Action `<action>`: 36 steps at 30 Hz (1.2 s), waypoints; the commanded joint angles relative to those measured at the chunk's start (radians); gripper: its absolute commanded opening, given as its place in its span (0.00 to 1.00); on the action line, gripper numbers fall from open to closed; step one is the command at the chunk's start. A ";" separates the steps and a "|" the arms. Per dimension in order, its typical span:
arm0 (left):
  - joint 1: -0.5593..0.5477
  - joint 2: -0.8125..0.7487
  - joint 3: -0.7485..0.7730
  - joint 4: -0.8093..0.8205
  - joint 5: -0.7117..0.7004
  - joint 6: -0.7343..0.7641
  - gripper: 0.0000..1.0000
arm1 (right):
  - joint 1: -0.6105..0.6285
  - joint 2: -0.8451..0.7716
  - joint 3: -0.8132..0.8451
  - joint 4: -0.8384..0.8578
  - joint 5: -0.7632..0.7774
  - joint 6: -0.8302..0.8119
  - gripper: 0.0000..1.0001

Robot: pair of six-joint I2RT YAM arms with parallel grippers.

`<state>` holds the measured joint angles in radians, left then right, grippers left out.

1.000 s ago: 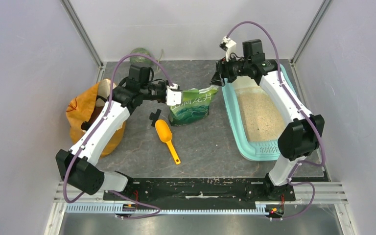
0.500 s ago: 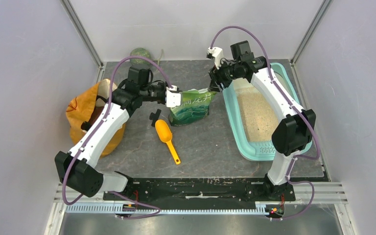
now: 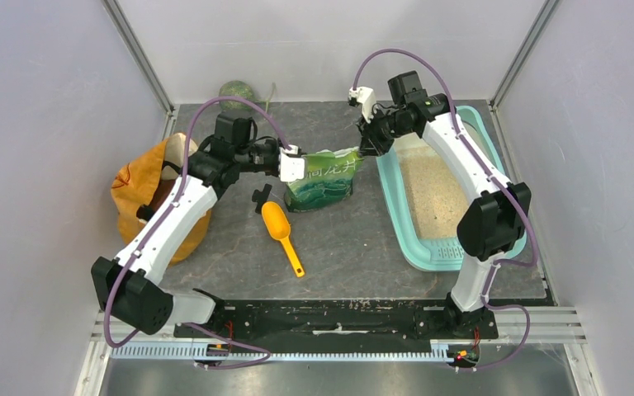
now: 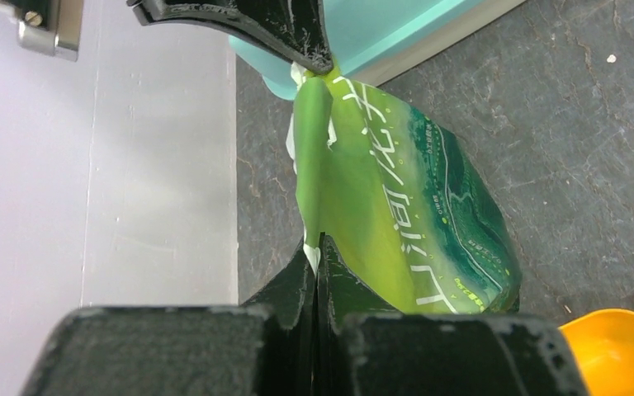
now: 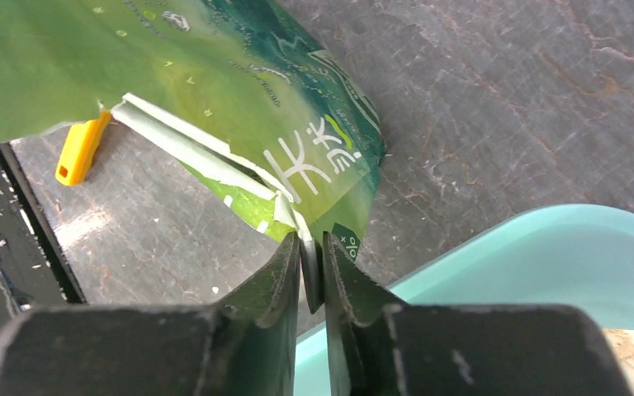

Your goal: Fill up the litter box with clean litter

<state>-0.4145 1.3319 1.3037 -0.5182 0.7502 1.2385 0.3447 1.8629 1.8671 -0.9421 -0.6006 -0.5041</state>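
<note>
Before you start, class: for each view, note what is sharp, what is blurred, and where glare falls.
Top external view: even soft light, all sharp, faint shadows on the table. Left wrist view: left gripper blurred near the lens, green pouch sharp with sheen. Right wrist view: right gripper soft, pouch edge crisp, glare on the table.

My white left arm stretches forward and inward; my white right arm folds across toward it. My left gripper and right gripper, black fingers closed, each pinch the green printed plastic pouch.
</note>
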 commanded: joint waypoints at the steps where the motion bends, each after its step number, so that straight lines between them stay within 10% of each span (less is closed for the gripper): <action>1: -0.006 -0.059 0.013 0.184 0.018 -0.063 0.02 | 0.004 -0.005 0.029 -0.060 -0.101 -0.039 0.06; 11: -0.006 -0.028 -0.025 0.391 -0.382 -0.494 0.02 | 0.005 -0.157 -0.091 0.134 -0.087 0.195 0.00; 18: -0.005 -0.138 -0.220 0.429 -0.168 -0.447 0.02 | 0.051 -0.297 -0.316 0.333 -0.015 0.239 0.00; 24: -0.005 -0.069 -0.089 0.163 -0.049 -0.408 0.28 | 0.065 -0.314 -0.348 0.365 0.036 0.238 0.00; 28: -0.004 -0.002 -0.001 0.040 -0.043 -0.337 0.71 | 0.065 -0.327 -0.360 0.367 0.023 0.204 0.00; 36: -0.006 0.186 0.236 -0.195 -0.051 -0.161 0.74 | 0.072 -0.339 -0.370 0.368 -0.008 0.150 0.00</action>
<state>-0.4183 1.4521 1.4281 -0.5552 0.6651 0.9279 0.4061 1.5822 1.4860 -0.6472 -0.5533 -0.3260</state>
